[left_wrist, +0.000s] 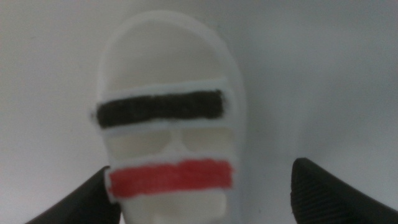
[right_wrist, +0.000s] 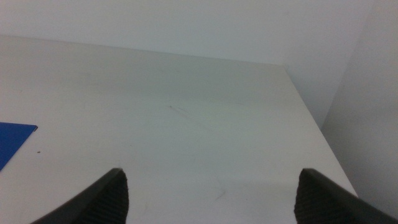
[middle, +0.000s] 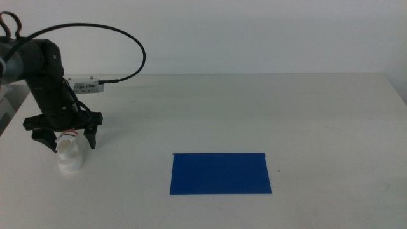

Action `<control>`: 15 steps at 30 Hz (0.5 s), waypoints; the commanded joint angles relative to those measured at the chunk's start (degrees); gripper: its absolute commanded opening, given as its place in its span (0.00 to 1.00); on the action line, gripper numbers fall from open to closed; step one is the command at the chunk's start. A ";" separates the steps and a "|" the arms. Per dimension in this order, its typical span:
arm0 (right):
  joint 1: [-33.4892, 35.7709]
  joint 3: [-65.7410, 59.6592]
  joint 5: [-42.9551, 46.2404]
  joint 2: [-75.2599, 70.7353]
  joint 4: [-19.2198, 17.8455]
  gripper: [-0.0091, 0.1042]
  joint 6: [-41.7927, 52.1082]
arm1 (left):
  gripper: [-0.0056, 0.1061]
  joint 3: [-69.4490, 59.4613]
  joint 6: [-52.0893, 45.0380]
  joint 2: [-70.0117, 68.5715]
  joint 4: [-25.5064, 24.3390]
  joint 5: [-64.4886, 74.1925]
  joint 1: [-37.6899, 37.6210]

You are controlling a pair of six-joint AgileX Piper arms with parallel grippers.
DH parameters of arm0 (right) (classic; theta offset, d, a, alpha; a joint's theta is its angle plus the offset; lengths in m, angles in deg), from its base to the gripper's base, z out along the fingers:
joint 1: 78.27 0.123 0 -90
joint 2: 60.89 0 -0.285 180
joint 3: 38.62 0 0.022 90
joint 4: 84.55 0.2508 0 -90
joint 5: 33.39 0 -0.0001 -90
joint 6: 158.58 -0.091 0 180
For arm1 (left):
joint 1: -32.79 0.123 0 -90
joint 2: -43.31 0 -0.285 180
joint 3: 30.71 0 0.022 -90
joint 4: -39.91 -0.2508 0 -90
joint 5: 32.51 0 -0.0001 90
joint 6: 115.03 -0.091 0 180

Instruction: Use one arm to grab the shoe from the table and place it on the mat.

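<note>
One arm is at work, the left arm (middle: 44,76), and it stands at the left side of the table (middle: 254,108). Its gripper (middle: 63,135) hangs directly above the shoe (middle: 71,156), which lies at the near left of the table, well apart from the mat (middle: 220,173). The mat is at the near middle, to the right of the shoe.

In the left wrist view the shoe (left_wrist: 168,124) lies between the two fingers (left_wrist: 329,193), with its long axis running away from the camera and across the line that joins the fingers. So the fingers stand at the two long sides of the shoe, around the part near the red strap (left_wrist: 171,177); the black strap (left_wrist: 160,107) is farther along. The fingers are spread wide and grasp nothing. One finger seems close to the edge of the shoe, the other has a clear gap; I cannot tell whether either one touches.

I judge that the next move is to close across the width of the shoe.

The right gripper (right_wrist: 211,193) waits at the right side, also spread and holding nothing; the left arm is much nearer to the shoe.
</note>
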 commanded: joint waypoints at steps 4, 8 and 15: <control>-0.10 -0.29 4.15 0.21 -0.46 0.77 0.59 | 0.79 1.75 2.58 -2.54 0.99 -0.85 -0.24; -0.10 -0.29 4.15 0.21 -0.46 0.77 0.59 | 0.62 1.75 3.49 -2.54 0.99 -0.42 -0.24; -0.10 -0.29 4.15 0.21 -0.46 0.77 0.59 | 0.17 1.75 3.85 -3.32 0.98 3.23 -0.29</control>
